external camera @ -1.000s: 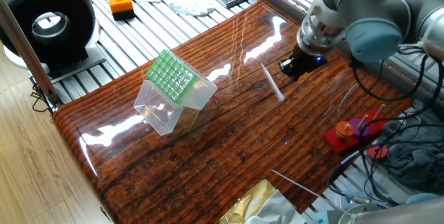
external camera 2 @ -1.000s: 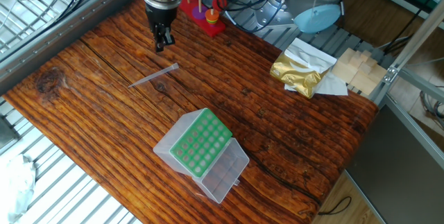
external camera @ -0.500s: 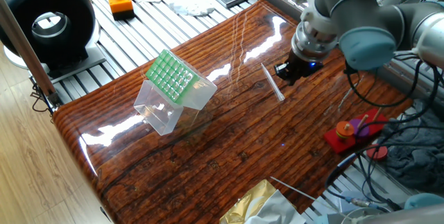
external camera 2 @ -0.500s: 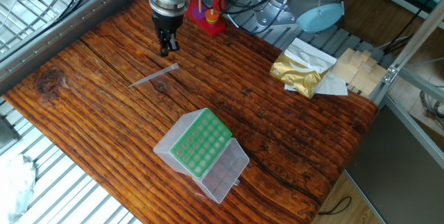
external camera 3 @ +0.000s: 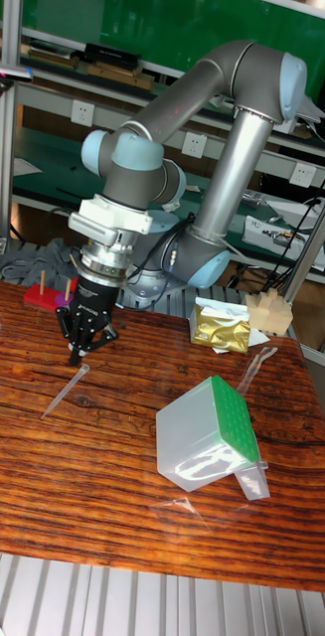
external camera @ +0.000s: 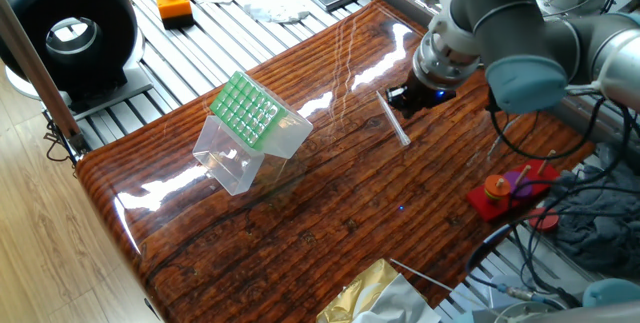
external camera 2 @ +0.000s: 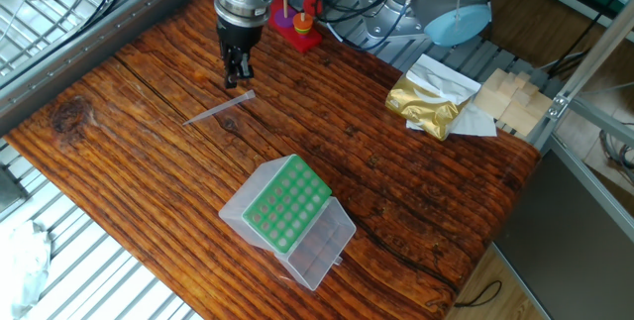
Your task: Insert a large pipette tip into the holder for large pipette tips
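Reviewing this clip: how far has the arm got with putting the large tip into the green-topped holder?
Nothing looks finished. The large pipette tip lies flat on the table, apart from the holder for large pipette tips, whose lid hangs open. In hand: the gripper hangs just above the tip's wide end, jaws closed, holding nothing. Left: grasping the tip, carrying it across and seating it in a hole of the green grid.

Bright, even overhead light; sharp focus in all views. Strong white glare streaks on the glossy table (external camera: 340,178) in one fixed view (the other fixed view shows almost none). Shadows soft, faint. No noticeable edge distortion.
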